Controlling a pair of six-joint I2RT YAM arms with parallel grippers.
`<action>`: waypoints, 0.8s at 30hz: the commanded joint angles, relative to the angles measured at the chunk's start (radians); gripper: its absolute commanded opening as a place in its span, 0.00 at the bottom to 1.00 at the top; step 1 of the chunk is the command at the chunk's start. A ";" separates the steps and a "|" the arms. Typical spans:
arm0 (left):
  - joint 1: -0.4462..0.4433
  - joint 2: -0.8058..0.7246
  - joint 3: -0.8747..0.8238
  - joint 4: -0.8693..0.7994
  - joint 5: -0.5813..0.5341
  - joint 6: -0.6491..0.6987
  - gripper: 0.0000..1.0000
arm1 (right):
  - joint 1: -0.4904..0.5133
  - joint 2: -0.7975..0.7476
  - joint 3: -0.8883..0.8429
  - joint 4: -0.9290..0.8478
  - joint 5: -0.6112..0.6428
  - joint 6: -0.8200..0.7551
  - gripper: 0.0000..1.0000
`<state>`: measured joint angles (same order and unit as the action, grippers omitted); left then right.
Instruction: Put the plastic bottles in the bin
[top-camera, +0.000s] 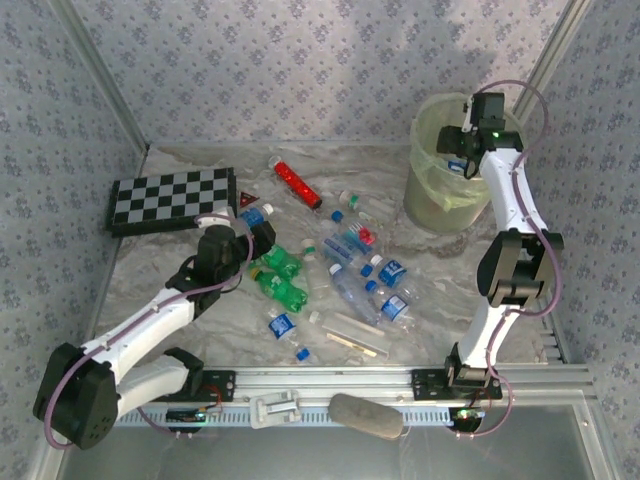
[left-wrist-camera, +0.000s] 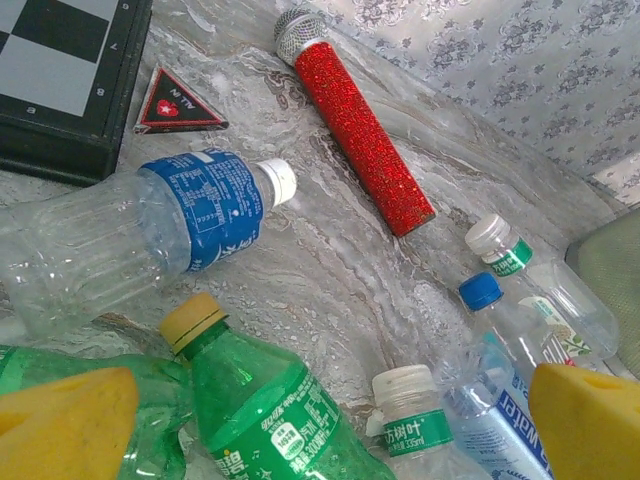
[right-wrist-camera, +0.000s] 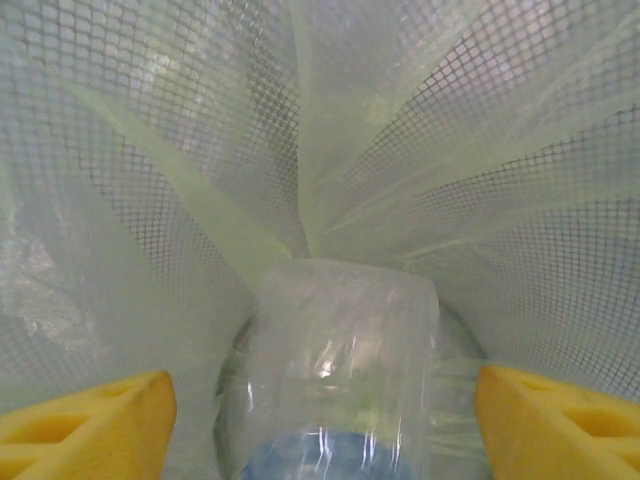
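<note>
Hovering in the mouth of the bin (top-camera: 428, 195), at 2 o'clock on the surface (top-camera: 450, 275), the right end effector (right-wrist-camera: 320, 405) is recorded with fingers apart. A clear blue-labelled bottle (right-wrist-camera: 345, 330) lies between them, touched by neither, against the mesh liner (right-wrist-camera: 200, 150). At least one deposit is judged done.

Roughly a dozen bottles (top-camera: 360, 275) are left mid-surface. The left end effector (left-wrist-camera: 335, 410), fingers apart, is poised over green bottles (left-wrist-camera: 265, 410) at the pile's 9 o'clock.

A red glitter microphone (left-wrist-camera: 355, 120) at 12 o'clock and a chequered board (top-camera: 170, 198) at 10 o'clock are noted. Neither obstructs the grasp, but crowded neighbouring bottles may.
</note>
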<state>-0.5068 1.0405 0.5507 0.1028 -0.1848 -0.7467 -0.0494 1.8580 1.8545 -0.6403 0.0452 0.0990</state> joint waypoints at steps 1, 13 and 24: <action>0.010 -0.019 -0.001 -0.011 -0.017 -0.011 1.00 | 0.013 -0.013 0.054 -0.033 0.022 -0.006 0.85; 0.037 0.013 0.021 -0.013 -0.019 -0.018 1.00 | 0.091 -0.266 -0.051 0.108 0.081 -0.053 0.96; 0.156 -0.008 0.064 -0.105 -0.013 0.040 1.00 | 0.228 -0.604 -0.465 0.414 -0.161 0.053 0.99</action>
<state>-0.3779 1.0496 0.5682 0.0368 -0.1951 -0.7418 0.1455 1.2785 1.4681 -0.3195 -0.0284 0.1078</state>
